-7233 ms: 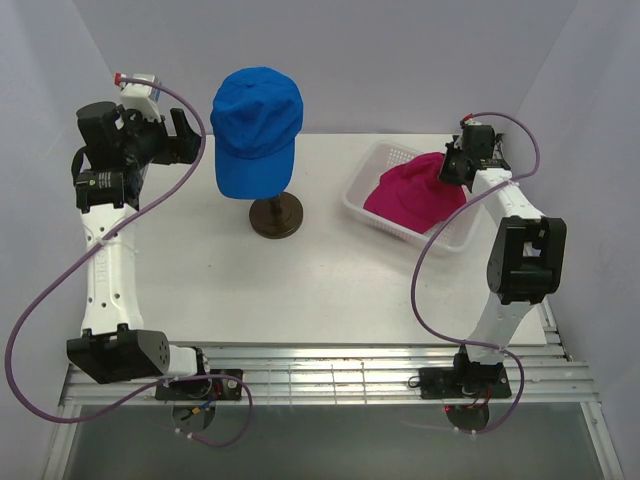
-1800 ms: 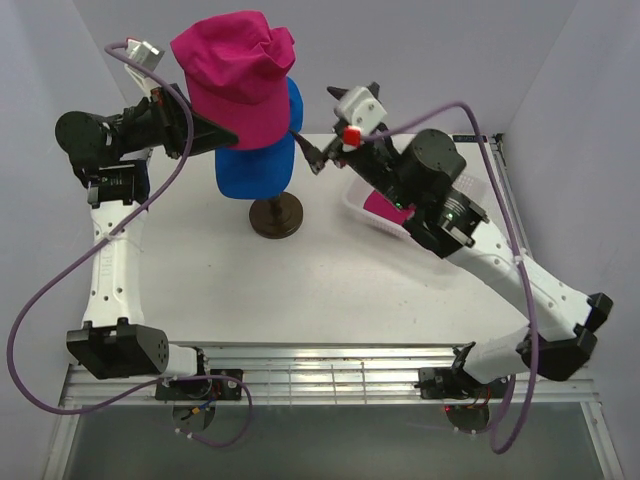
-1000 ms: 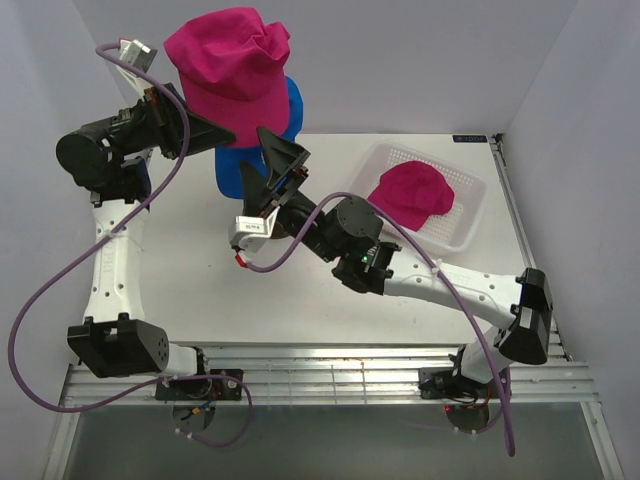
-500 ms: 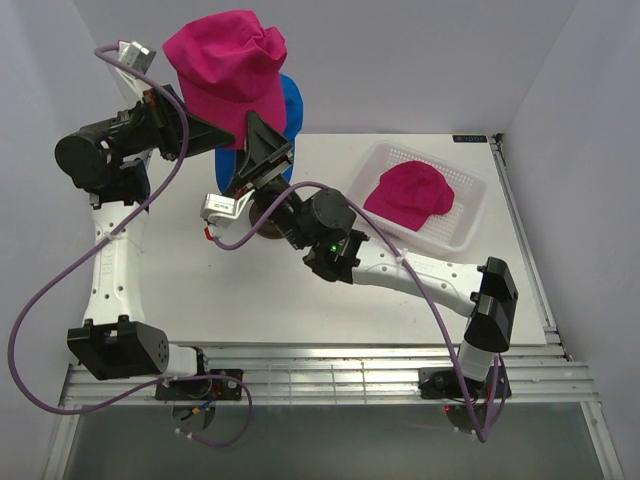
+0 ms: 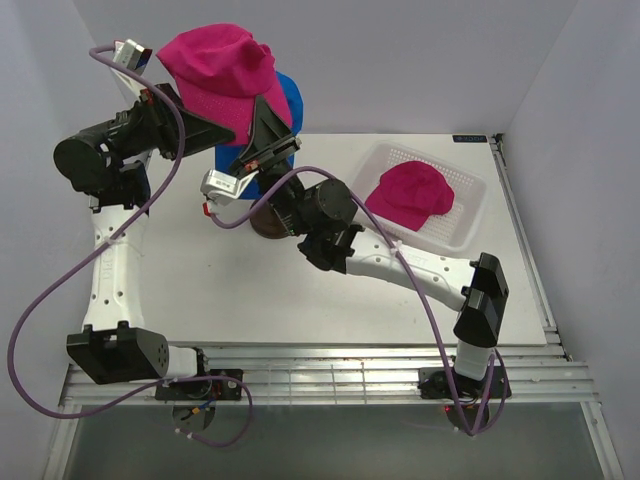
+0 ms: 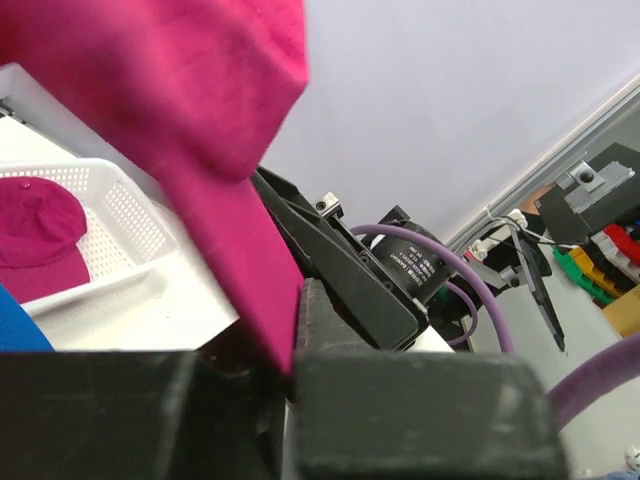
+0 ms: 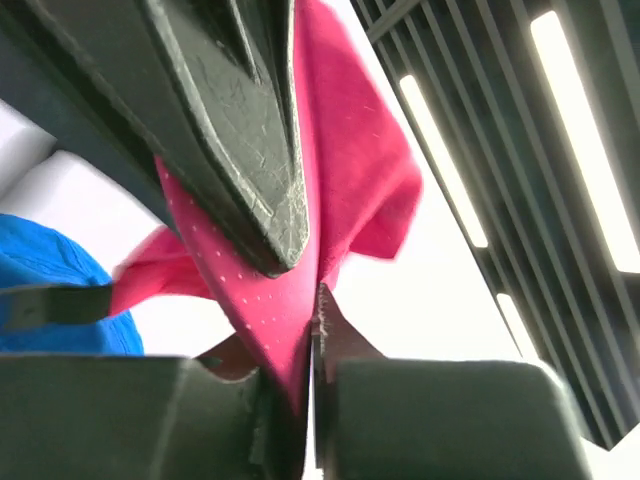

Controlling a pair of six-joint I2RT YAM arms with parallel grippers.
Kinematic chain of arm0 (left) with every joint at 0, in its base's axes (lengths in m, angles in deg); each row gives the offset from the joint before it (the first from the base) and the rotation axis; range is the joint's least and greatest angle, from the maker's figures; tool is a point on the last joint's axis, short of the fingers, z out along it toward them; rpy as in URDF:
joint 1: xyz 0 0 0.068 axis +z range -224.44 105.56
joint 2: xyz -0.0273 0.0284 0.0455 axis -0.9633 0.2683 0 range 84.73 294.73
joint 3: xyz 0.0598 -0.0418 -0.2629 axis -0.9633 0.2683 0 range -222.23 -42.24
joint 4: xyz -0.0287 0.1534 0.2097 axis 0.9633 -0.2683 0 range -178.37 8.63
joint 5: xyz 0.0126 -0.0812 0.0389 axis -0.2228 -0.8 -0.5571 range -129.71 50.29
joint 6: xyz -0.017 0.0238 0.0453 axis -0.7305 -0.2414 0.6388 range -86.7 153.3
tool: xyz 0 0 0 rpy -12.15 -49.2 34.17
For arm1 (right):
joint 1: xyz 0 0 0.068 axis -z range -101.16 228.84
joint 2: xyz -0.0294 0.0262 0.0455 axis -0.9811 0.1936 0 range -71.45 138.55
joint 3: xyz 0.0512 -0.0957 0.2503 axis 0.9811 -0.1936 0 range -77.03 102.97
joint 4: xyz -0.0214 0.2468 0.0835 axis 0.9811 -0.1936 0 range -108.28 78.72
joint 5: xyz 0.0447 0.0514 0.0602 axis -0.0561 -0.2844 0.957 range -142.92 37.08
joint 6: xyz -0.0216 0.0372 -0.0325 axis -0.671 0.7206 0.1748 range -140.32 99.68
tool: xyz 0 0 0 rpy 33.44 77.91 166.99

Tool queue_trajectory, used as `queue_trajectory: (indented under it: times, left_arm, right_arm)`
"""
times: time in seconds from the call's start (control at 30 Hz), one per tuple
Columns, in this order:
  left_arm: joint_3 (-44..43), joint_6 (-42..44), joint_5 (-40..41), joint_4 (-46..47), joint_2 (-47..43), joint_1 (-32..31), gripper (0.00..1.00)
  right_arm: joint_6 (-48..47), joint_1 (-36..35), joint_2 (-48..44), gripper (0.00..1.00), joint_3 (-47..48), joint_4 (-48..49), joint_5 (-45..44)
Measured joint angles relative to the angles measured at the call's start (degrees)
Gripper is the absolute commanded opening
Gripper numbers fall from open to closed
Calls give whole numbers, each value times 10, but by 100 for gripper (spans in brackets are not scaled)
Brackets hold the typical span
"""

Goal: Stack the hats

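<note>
White desk point(image 5: 200, 290), pale walls. A pink cap point(image 5: 215, 65) hangs just above the blue cap point(image 5: 287, 100), with the left jaws and right jaws both clamped on its fabric. The next move is probably for the left jaws to let go while the right jaws keep hold of it. Another pink cap point(image 5: 410, 195) lies in the basket point(image 5: 462, 232).

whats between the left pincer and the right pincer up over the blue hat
The raised pink hat: in the top view its fabric runs from the left pincer to the right pincer, and each wrist view shows it pinched in shut jaws.
</note>
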Motion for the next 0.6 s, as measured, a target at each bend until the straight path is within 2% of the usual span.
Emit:
queue_trajectory:
  times: [0.13, 0.27, 0.4, 0.43, 0.6]
  left_arm:
    - [7, 1, -5, -2, -1, -1, 56]
    - [8, 11, -14, 1, -1, 0, 68]
    - [8, 18, -17, 2, -2, 0, 80]
    - [8, 19, -18, 3, -2, 0, 85]
    - [7, 23, -24, 4, -2, 2, 87]
  right_arm:
    - [4, 1, 5, 8, 4, 13, -10]
    - [30, 5, 4, 8, 13, 12, -39]
    - [99, 22, -12, 8, 16, -16, -72]
    - [122, 28, -21, 8, 17, -32, -79]
    - [302, 89, -89, 8, 67, -209, -100]
